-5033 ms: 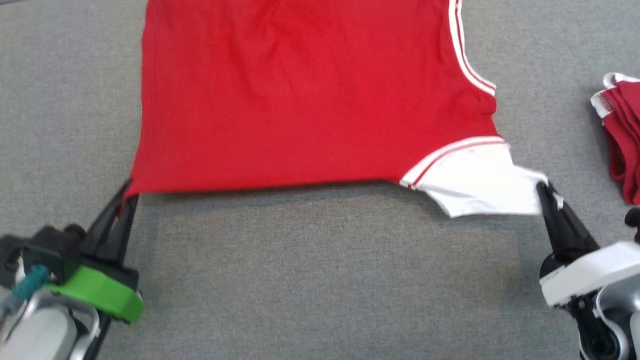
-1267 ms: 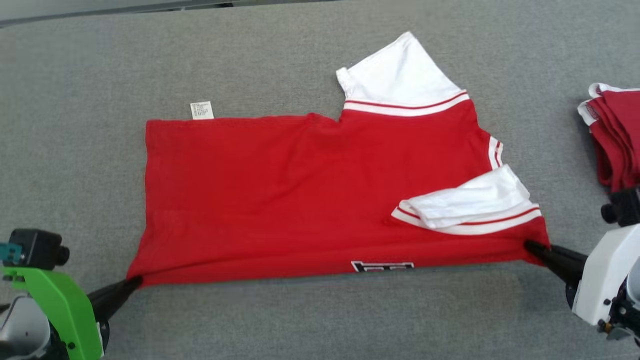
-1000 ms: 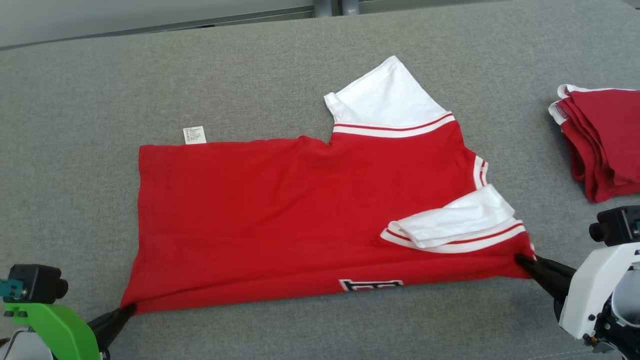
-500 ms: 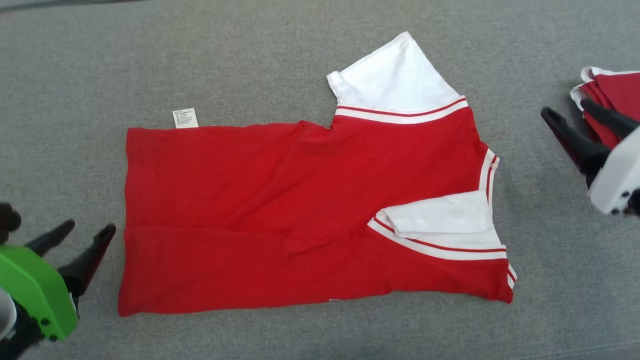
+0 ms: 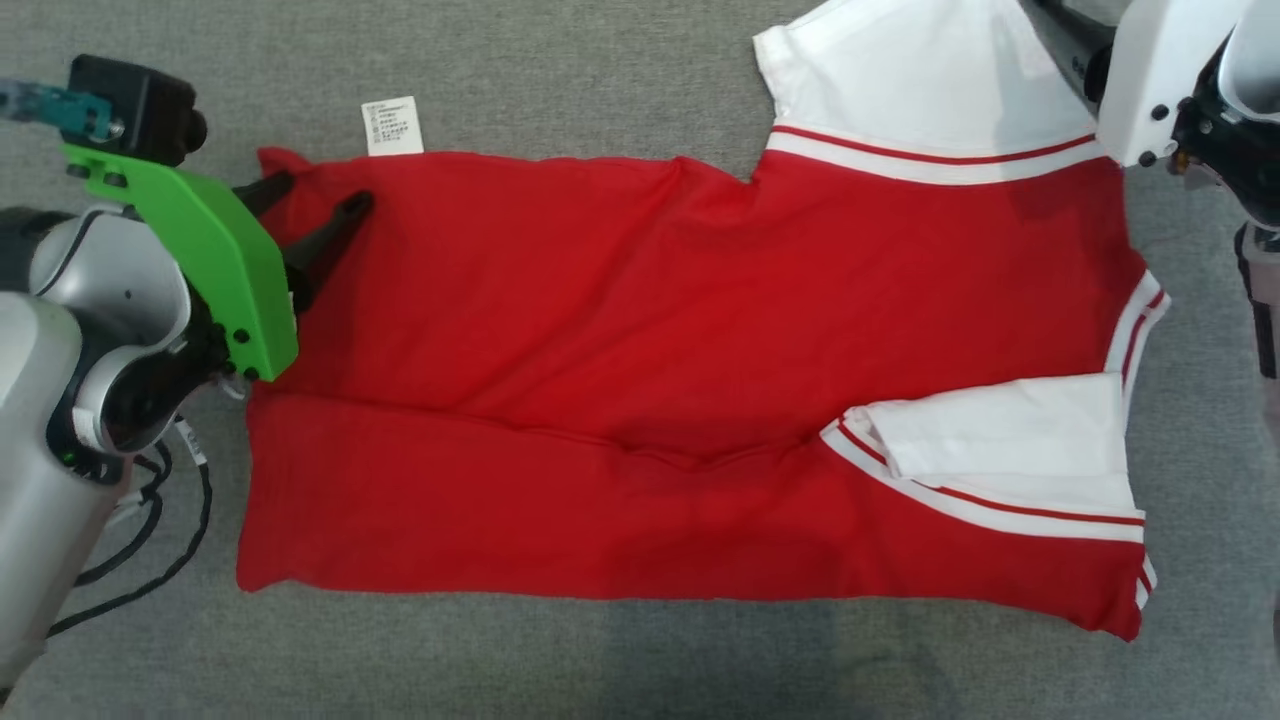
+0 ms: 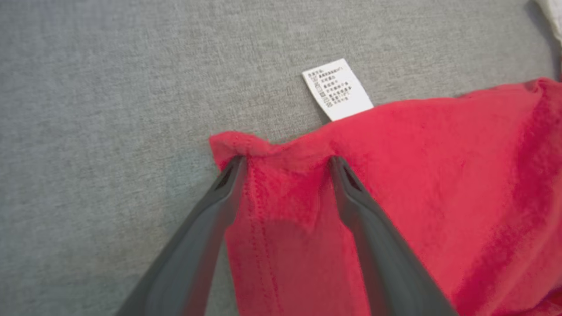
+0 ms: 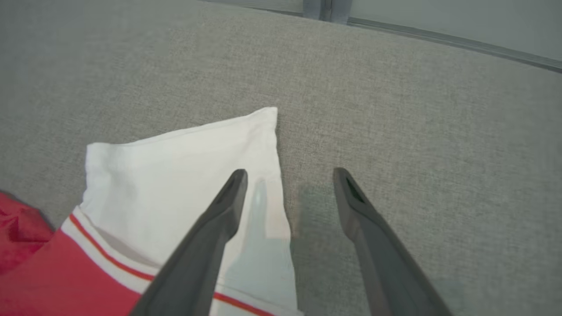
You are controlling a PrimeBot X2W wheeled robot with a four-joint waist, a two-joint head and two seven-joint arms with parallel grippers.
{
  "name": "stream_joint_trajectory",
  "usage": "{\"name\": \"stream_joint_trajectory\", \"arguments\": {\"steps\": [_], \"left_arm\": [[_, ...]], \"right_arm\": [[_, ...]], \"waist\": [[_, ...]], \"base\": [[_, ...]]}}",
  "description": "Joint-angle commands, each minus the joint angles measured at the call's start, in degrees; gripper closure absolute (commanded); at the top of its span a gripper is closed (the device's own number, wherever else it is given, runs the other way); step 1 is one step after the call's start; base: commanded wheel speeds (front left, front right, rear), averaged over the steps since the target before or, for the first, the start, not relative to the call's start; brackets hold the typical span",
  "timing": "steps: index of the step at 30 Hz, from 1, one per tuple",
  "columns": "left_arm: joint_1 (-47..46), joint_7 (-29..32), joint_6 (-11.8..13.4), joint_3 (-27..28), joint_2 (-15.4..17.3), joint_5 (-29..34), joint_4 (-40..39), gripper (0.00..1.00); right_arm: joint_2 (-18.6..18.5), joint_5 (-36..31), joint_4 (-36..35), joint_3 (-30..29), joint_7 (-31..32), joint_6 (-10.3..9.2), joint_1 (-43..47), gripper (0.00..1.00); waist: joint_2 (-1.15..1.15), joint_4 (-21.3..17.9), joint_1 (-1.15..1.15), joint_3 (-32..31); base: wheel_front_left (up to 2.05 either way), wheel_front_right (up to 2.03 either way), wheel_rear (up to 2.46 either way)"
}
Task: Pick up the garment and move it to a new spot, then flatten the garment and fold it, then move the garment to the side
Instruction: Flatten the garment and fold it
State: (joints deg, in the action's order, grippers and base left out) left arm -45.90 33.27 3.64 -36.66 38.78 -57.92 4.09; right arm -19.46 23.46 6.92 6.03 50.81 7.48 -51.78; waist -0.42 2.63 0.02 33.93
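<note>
Red garment (image 5: 640,380) lies folded over, flat on grey surface (image 5: 600,660). White sleeve (image 5: 920,80) at far right corner. Care label (image 5: 392,126) juts from far edge. Left gripper (image 6: 286,160) spread wide, fingers astride far left corner, gripping nothing. Right gripper (image 7: 290,172) spread wide at sleeve edge: one finger over cloth, other over bare surface.

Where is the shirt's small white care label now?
Head view, upper left: the small white care label pokes past the far edge of the red shirt onto grey fabric, just beyond the left gripper.
</note>
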Motion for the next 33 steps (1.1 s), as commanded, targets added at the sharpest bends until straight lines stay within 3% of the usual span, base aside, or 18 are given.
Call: {"name": "stream_joint_trajectory", "arguments": {"steps": [1,8,9,10,11,12,13,14,15,16,17,23,33], "left_arm": [[-1.45,0.25,-0.79,-0.43,-0.95,0.39,1.66,0.00],[-4.93,-1.57,-3.26,-2.10,-6.26,0.92,11.12,0.00],[-5.32,-2.02,-3.62,-2.20,-6.81,1.04,12.19,0.00],[-5.56,-2.27,-3.94,-2.36,-7.28,1.19,13.05,0.00],[-5.73,-2.28,-4.35,-2.74,-7.68,1.29,13.95,0.00],[-5.62,-2.05,-4.84,-3.05,-8.13,1.07,14.84,0.00],[-5.51,-2.01,-5.49,-3.28,-8.56,0.63,15.51,0.02],[-5.30,-2.18,-6.00,-3.38,-8.94,0.20,15.97,0.45],[-5.06,-2.11,-6.47,-3.57,-9.22,-0.18,16.33,0.66],[-4.87,-1.84,-6.86,-3.92,-9.32,-0.27,16.61,0.96],[-4.66,-1.53,-7.43,-4.16,-9.45,-0.74,16.72,1.00],[-3.10,-1.63,-9.39,-3.99,-9.33,-3.01,15.97,1.00],[0.05,-8.75,-9.12,-1.72,-6.03,-1.19,11.03,1.00]], "right_arm": [[0.08,-0.26,1.01,0.68,-0.01,0.02,-0.82,0.00],[-0.30,0.53,5.90,3.90,-1.02,0.02,-2.41,0.00],[-0.36,0.69,6.22,4.10,-1.29,0.02,-2.36,0.35],[-0.45,0.78,6.55,4.32,-1.44,0.02,-2.26,0.54],[-0.57,1.01,6.83,4.55,-1.71,0.02,-2.26,0.65],[-0.66,1.31,6.99,4.80,-1.92,0.02,-2.25,0.89],[-0.66,1.77,7.10,4.92,-2.29,0.02,-2.21,1.00],[-0.74,2.31,7.11,4.95,-2.49,0.02,-2.12,1.00],[-0.95,2.75,7.11,4.73,-2.82,0.02,-2.05,1.00],[-1.30,3.06,7.04,4.63,-2.91,0.01,-1.95,1.00],[-1.66,3.47,6.86,4.65,-3.03,0.01,-1.78,1.00],[-2.42,6.93,5.15,4.06,-5.57,0.01,-0.79,1.00],[-4.30,13.17,-4.20,3.29,-12.20,0.01,4.96,1.00]], "waist": [[0.42,3.78,-0.02,3.28],[0.42,5.36,-0.02,3.12],[0.42,5.46,-0.02,3.12],[0.42,5.51,-0.02,3.07],[0.42,5.52,-0.02,2.98],[0.42,5.52,-0.02,2.88],[0.42,5.46,-0.02,2.78],[0.42,5.37,-0.02,2.68],[0.42,5.28,-0.02,2.57],[0.42,5.22,-0.02,2.50],[0.42,5.18,-0.02,2.44],[0.42,4.65,-0.02,1.30],[0.42,3.05,-0.02,-2.37]], "base": [[0.00,0.00,0.00],[0.00,0.00,0.00],[0.00,0.00,0.00],[0.00,0.00,0.00],[0.00,0.00,0.00],[0.00,0.00,0.00],[0.00,0.00,0.00],[0.00,0.00,0.00],[0.00,0.00,0.00],[0.00,0.00,0.00],[0.00,0.00,0.00],[0.00,0.00,0.00],[0.00,0.00,0.00]]}}
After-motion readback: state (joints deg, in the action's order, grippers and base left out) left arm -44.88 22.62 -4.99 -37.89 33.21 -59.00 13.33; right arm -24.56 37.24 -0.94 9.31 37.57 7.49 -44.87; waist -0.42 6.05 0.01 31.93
